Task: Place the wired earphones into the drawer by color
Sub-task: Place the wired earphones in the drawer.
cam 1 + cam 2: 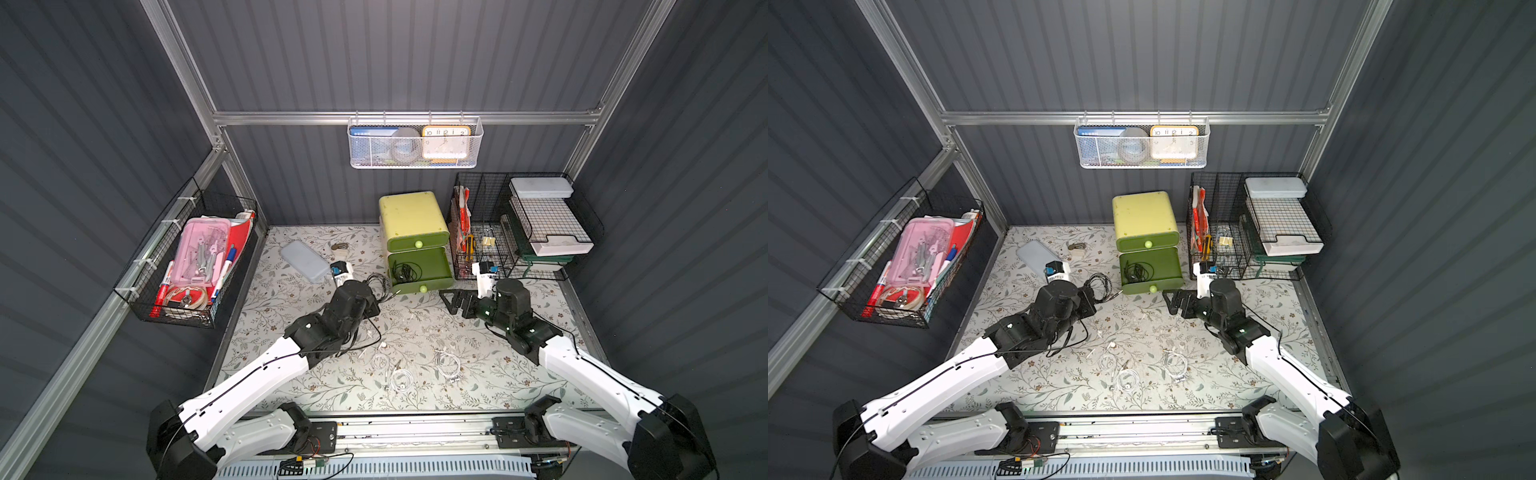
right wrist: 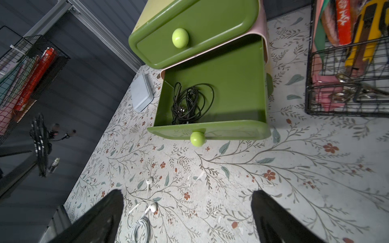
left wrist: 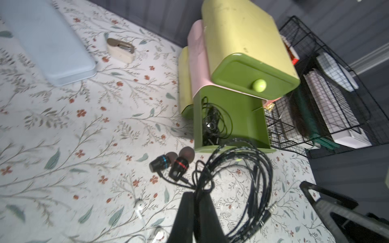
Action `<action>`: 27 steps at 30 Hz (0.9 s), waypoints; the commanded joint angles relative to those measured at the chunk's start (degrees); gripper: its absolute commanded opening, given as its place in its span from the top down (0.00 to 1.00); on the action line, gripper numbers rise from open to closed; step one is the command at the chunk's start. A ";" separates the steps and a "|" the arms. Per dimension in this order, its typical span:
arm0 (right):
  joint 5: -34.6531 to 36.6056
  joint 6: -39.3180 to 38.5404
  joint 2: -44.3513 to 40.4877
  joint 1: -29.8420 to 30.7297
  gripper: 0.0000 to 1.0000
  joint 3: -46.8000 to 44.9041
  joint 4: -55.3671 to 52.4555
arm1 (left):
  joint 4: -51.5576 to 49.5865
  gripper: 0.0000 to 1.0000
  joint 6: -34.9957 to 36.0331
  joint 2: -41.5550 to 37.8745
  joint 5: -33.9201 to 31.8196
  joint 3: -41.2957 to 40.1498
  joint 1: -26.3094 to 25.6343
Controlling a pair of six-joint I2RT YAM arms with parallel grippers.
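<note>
Left fingers pinch a black coil above the desk, just short of the open drawer ahead, which holds one black set. Right fingers gape wide, empty. White sets lie behind both, unsorted.

Lower drawer: open from above, right half bare.
Drawer's left half: filled by a black coil.
Drawer's far part: under the closed upper drawer.
Right of drawer: wire rack near, narrow gap.
Drawer front: left hand, clamped on black earphones, at its left; right hand, spread wide, at its right.
Near tabletop: white earphones scattered at centre.
</note>
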 commanded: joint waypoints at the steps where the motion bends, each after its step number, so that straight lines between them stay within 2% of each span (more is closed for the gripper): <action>1: 2.12 -0.88 -1.41 0.11 0.01 -1.09 0.86 | 6.21 1.00 9.13 2.46 4.18 3.06 -0.23; 9: 4.67 -1.02 -3.43 0.05 0.01 -2.24 1.26 | 12.97 1.00 11.99 9.80 5.60 6.90 -0.30; 18: 8.36 -0.77 -5.98 -0.12 0.01 -3.18 0.73 | 22.24 1.00 9.20 17.30 2.85 8.23 -0.30; 27: 9.61 -0.56 -7.51 -0.29 0.01 -3.88 0.91 | 24.90 1.00 6.26 25.16 -1.71 10.48 -0.28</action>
